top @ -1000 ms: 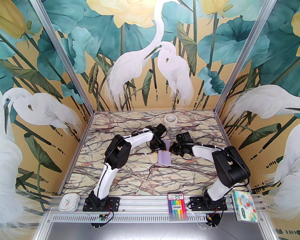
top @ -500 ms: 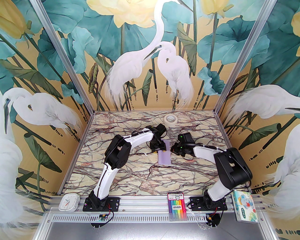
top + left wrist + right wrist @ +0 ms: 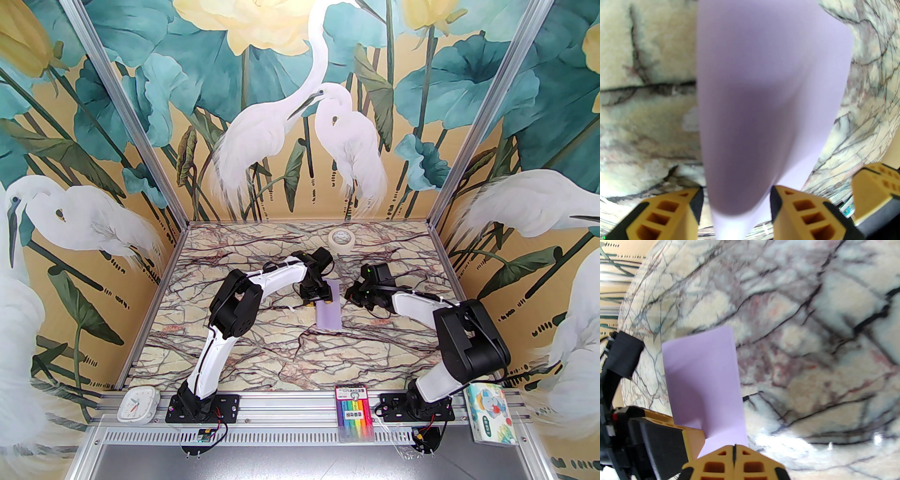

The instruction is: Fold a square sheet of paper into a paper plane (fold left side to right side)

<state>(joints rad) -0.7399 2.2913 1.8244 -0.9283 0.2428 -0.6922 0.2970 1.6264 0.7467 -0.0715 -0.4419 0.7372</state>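
Lavender paper sheet (image 3: 328, 313) sits near desk (image 3: 262, 347) centre, folded into narrow strip. Left pincer (image 3: 315, 298) low over strip's 11 o'clock corner, fingers roughly half apart; wrist view has strip running between them, not pinched far as I can see. Right pincer (image 3: 349, 296) fully closed, empty, just beside strip at 2 o'clock. Tape roll (image 3: 341, 239) way off at 12 o'clock.

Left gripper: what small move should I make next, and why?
Probably lower the left gripper onto the square sheet of paper and press along the fold. The sheet already lies folded to a narrow strip on the table, the left jaws stand open astride it, and the right gripper is shut beside its right edge.
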